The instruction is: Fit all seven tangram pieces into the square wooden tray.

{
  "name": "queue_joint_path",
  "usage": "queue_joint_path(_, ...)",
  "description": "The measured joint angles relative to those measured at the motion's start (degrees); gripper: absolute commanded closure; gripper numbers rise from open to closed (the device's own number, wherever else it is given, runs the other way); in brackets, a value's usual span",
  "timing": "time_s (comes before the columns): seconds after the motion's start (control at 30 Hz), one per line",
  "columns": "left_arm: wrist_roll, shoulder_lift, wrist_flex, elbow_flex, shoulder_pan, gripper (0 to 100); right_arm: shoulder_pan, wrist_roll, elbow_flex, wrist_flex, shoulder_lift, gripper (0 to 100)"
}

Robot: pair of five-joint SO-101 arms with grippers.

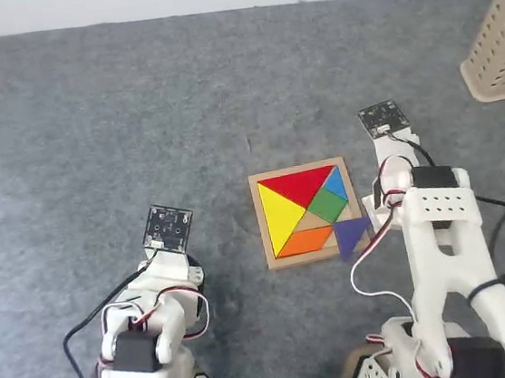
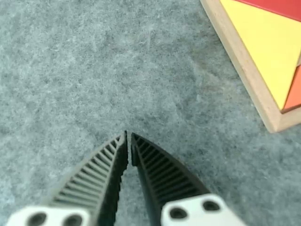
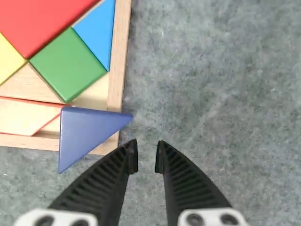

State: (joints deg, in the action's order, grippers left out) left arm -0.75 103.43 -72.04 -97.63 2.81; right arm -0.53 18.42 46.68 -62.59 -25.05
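The square wooden tray (image 1: 260,225) lies mid-table with red (image 1: 300,186), yellow (image 1: 280,215), blue (image 1: 336,183), green (image 1: 328,204) and orange (image 1: 302,241) pieces inside. Bare wood shows between green and orange. A dark blue triangle (image 1: 352,232) rests across the tray's near right corner, half on the rim (image 3: 120,70) and half over the carpet. My right gripper (image 3: 146,151) hovers just beside that triangle (image 3: 84,132), slightly open and empty. My left gripper (image 2: 128,137) is shut on nothing over carpet, off the tray's left edge (image 2: 240,70).
Grey carpet covers the whole table. A beige perforated basket (image 1: 499,42) stands at the back right edge. The right arm's body (image 1: 439,222) rises just right of the tray, with cables trailing to its base. The left arm (image 1: 156,300) sits near the front left.
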Motion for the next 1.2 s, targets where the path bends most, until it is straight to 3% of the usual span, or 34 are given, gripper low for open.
queue_joint_path(0.2,0.0,0.0,0.0,0.0,0.0,99,4.4,-1.5,0.0,0.0,3.2,91.3)
queue_joint_path(0.5,0.0,0.0,0.0,0.0,0.0,99,12.7,-20.4,-8.4,0.0,16.0,78.0)
queue_joint_path(1.0,0.0,0.0,0.0,0.0,0.0,99,19.3,-20.1,-8.4,1.0,16.4,78.9)
queue_joint_path(1.2,0.0,0.0,0.0,0.0,0.0,99,13.5,-20.0,-8.0,3.9,20.0,78.9)
